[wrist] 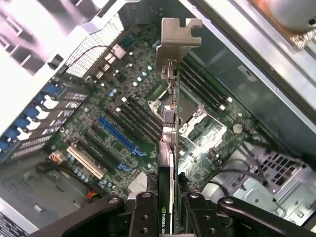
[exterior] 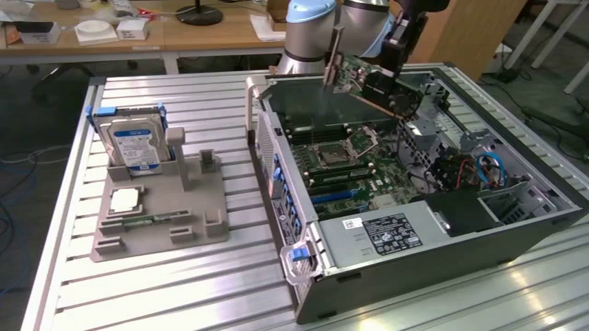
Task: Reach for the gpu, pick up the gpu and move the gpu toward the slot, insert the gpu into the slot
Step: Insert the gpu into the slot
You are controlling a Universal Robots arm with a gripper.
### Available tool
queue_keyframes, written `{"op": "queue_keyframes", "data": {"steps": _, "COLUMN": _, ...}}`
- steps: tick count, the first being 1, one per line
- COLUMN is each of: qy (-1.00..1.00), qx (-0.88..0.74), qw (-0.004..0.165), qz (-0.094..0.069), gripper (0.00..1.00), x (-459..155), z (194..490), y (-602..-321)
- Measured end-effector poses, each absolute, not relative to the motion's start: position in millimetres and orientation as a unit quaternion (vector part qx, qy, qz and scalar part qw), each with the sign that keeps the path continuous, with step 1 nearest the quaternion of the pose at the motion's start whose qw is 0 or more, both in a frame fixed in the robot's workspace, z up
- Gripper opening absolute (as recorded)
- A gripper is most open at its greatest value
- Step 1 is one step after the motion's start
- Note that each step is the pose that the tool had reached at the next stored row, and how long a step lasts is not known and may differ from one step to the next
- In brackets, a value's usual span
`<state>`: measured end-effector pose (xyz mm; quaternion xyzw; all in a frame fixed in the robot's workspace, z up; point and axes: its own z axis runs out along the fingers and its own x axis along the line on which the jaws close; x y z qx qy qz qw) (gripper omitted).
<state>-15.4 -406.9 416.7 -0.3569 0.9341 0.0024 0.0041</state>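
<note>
the gripper [exterior: 394, 63] has its jaws clamped on the gpu [exterior: 376, 86], which hangs tilted in the upper middle of the exterior view, over the open case [exterior: 515, 234] and clear of the motherboard [exterior: 345, 162]. from the wrist, the card runs edge-on between the fingers [wrist: 144, 217], its metal bracket at the far end, above the board beside the blue slot [wrist: 118, 139]. a hard drive [exterior: 134, 141] stands in a grey holder [exterior: 156, 221] on the exterior view's left.
</note>
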Motion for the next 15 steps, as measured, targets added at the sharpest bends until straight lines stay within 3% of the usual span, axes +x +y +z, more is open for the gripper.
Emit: {"op": "queue_keyframes", "data": {"steps": 15, "qy": 0.877, "qx": -0.480, "qw": 0.004, "qz": 0.003, "gripper": 0.26, "x": -15.4, "z": 416.2, "y": -406.9}}
